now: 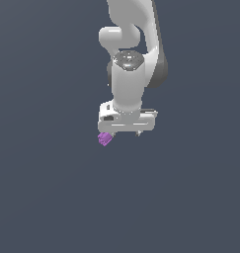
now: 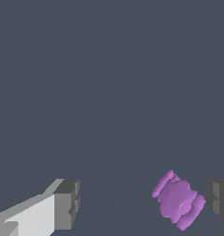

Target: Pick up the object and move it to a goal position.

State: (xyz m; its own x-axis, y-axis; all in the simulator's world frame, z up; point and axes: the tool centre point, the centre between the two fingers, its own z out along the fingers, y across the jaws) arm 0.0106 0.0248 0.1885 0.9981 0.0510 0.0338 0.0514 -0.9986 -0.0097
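The object is a small bright purple, lumpy, ridged blob (image 1: 104,139). In the exterior view it peeks out below the white gripper (image 1: 125,133), toward that view's left. In the wrist view the blob (image 2: 179,199) lies between the two fingers, close beside one dark pad (image 2: 219,201) and far from the other pad (image 2: 68,203). The gripper (image 2: 143,203) is open, with a wide gap between the fingers. Neither pad visibly touches the blob. The fingertips are mostly hidden behind the hand in the exterior view.
The white arm (image 1: 134,44) rises from the gripper to the top of the exterior view. A plain dark grey-blue surface (image 1: 52,188) fills the surroundings in both views. No other objects show.
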